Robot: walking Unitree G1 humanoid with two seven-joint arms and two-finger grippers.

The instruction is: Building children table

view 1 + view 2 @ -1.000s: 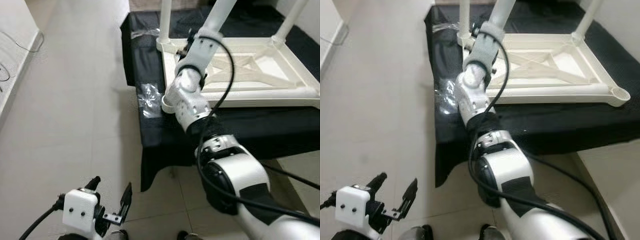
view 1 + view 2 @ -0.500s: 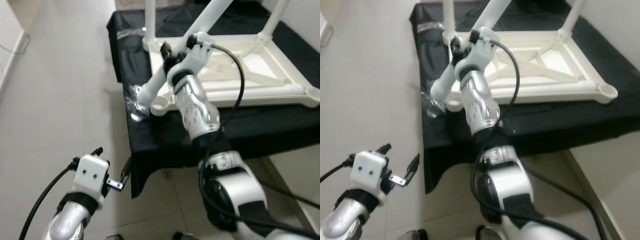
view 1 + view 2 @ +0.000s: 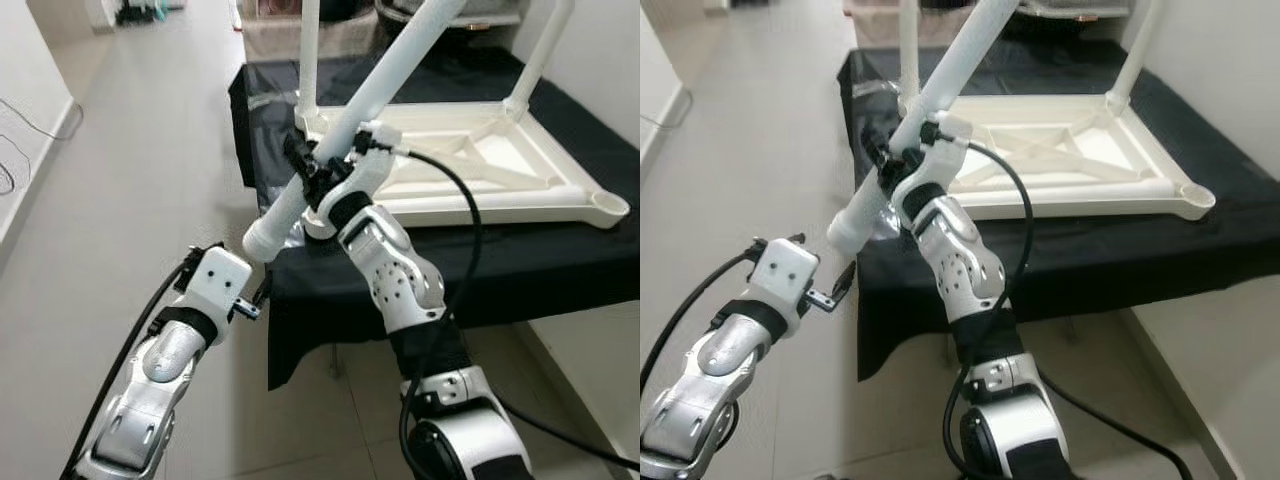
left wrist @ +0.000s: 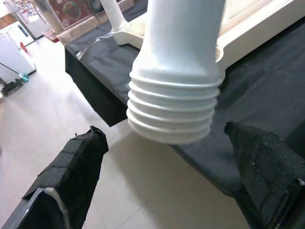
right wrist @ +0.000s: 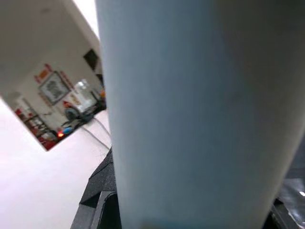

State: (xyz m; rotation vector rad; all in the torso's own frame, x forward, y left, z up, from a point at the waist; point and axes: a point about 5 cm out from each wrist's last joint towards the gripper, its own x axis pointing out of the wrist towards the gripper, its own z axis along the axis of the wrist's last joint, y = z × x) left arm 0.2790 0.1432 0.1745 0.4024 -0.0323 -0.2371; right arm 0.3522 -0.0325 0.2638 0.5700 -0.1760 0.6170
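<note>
Your right tool point(image 3: 312, 178) grips the table leg point(image 3: 375, 90); your left tool point(image 4: 167, 186), open, brackets its threaded end point(image 4: 174, 112).

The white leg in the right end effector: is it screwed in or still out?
Out: the leg hangs tilted, threaded end bare, in the right end effector.

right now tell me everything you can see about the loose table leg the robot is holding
The table leg is a long white tube, plastic by its look, smooth along its length and ending in a ribbed, threaded lower end. It is tilted, its top leaning up and to the robot's right over the upturned table, its threaded end hanging past the edge of the black cloth. The right gripper is clamped on it low down; the open left gripper sits just below the thread without touching it.
</note>
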